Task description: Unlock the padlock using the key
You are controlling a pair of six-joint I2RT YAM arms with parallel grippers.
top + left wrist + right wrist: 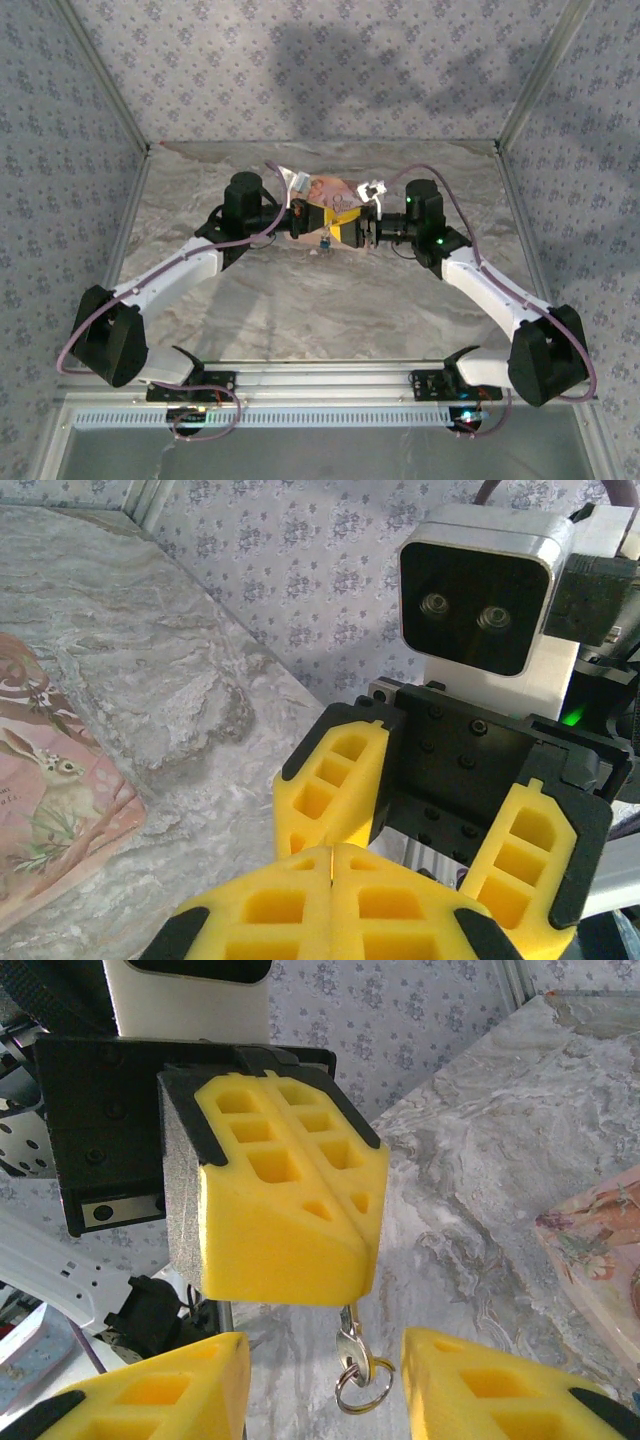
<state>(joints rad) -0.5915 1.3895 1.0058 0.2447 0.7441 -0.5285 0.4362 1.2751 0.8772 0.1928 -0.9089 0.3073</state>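
My left gripper [325, 228] [332, 852] is shut, its yellow fingertips pressed flat together. In the right wrist view a small silver key [350, 1345] hangs out from under those shut fingertips [340, 1260], with a split ring [365, 1385] on its head. My right gripper [348, 232] [325, 1345] faces the left one, open, with a finger on either side of the key and touching neither it nor the ring. A tiny teal-blue speck, the padlock [325, 243], shows at the near side of the meeting fingertips. What holds it I cannot tell.
A pink-orange patterned box [335, 192] [50, 790] [600, 1240] lies on the marble tabletop [330, 300] just behind both grippers. Patterned walls close in the table at the back and both sides. Both arms reach in from the near edge.
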